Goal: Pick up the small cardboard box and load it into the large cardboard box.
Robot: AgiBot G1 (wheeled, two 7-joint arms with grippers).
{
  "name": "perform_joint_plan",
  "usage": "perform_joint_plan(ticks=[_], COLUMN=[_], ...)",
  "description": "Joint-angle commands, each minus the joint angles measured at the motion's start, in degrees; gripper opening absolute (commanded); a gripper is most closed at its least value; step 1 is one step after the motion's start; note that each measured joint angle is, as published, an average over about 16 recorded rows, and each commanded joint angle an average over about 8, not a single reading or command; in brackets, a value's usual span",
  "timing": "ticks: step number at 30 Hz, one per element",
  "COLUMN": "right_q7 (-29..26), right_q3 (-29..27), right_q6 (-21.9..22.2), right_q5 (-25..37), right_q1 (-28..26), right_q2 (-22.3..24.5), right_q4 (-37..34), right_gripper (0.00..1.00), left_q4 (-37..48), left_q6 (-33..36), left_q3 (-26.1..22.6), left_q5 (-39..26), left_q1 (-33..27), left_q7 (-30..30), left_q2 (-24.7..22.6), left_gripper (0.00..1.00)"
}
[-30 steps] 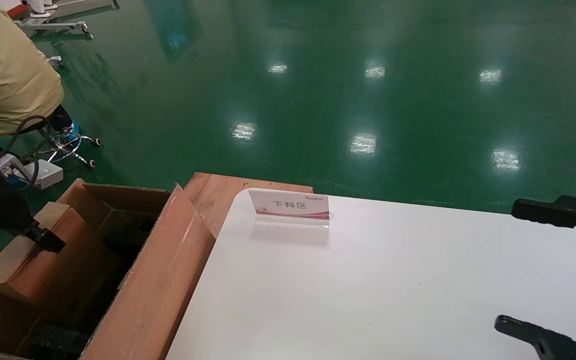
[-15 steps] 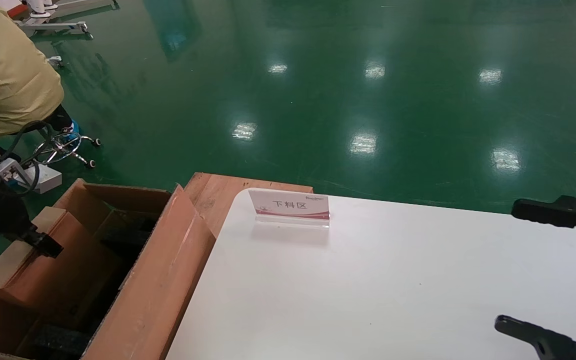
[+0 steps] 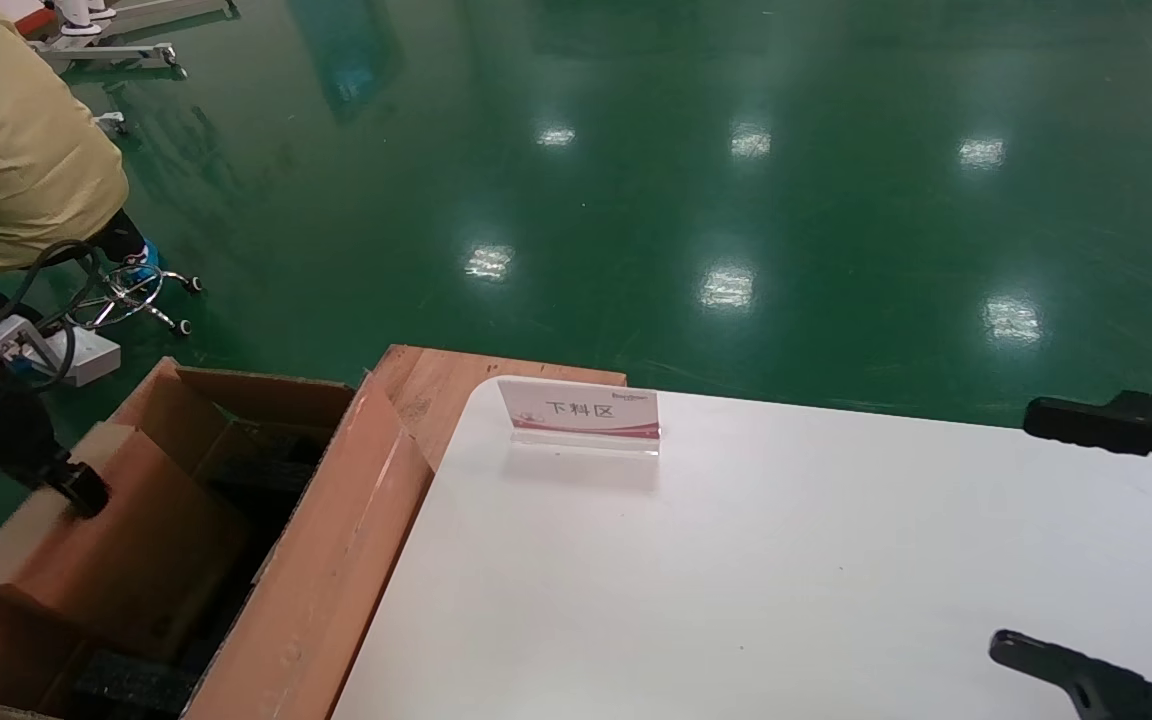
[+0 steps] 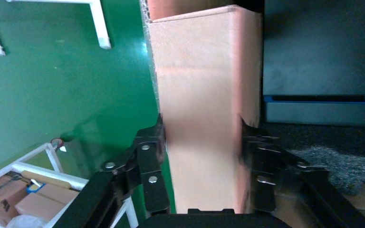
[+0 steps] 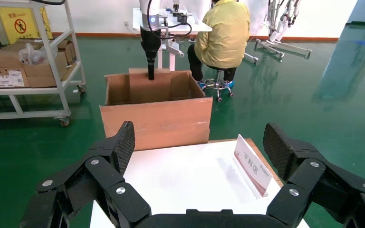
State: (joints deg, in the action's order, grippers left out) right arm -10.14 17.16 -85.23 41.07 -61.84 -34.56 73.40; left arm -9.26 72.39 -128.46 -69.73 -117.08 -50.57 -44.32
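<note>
The small cardboard box (image 3: 106,545), reddish-brown with a paler tan narrow side, stands tilted inside the open top of the large cardboard box (image 3: 336,560) at the table's left. My left gripper (image 3: 76,490) is opening at its upper edge. In the left wrist view both black fingers (image 4: 149,156) stand on either side of the small cardboard box (image 4: 202,118). Black foam (image 3: 126,685) shows at the large box's bottom. My right gripper (image 3: 1016,530) hangs open over the table's right edge with nothing between its fingers. The right wrist view shows the large cardboard box (image 5: 157,121) far off.
A white table (image 3: 786,560) carries a small sign stand (image 3: 581,412) near its far left corner. A wooden board (image 3: 436,385) lies between table and carton. A person in yellow (image 3: 6,150) sits on a stool (image 3: 131,290) behind. A shelf cart (image 5: 28,61) stands beyond.
My left gripper has drifted slightly left and the small cardboard box has tilted and sunk a little deeper into the large one. The right arm has not moved.
</note>
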Motion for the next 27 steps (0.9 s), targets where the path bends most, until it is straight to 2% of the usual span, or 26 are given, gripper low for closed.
perform_joint_plan(ticks=[1, 10, 19, 27], right_q7=[0.00, 0.01, 0.03, 0.04], right_q3=[0.00, 0.00, 0.03, 0.04], right_q6=[0.00, 0.00, -0.01, 0.00], right_q5=[0.00, -0.01, -0.02, -0.02], right_q1=[0.00, -0.01, -0.03, -0.03], right_q2=[0.00, 0.00, 0.00, 0.01], right_q4=[0.00, -0.02, -0.05, -0.06], right_gripper=[1.00, 1.00, 1.00, 1.00], left_q4=[-0.05, -0.82, -4.82, -13.04], left_q6=[0.00, -0.71, -4.07, -10.38], left_q3=[0.00, 0.15, 0.65, 4.54], left_q5=[-0.02, -0.19, -1.13, 2.56], left_q1=[-0.03, -2.12, -9.86, -16.65], left_q7=[-0.01, 1.15, 4.46, 8.31], left_q2=[0.03, -1.13, -3.88, -1.68], left_gripper=[1.00, 1.00, 1.00, 1.00])
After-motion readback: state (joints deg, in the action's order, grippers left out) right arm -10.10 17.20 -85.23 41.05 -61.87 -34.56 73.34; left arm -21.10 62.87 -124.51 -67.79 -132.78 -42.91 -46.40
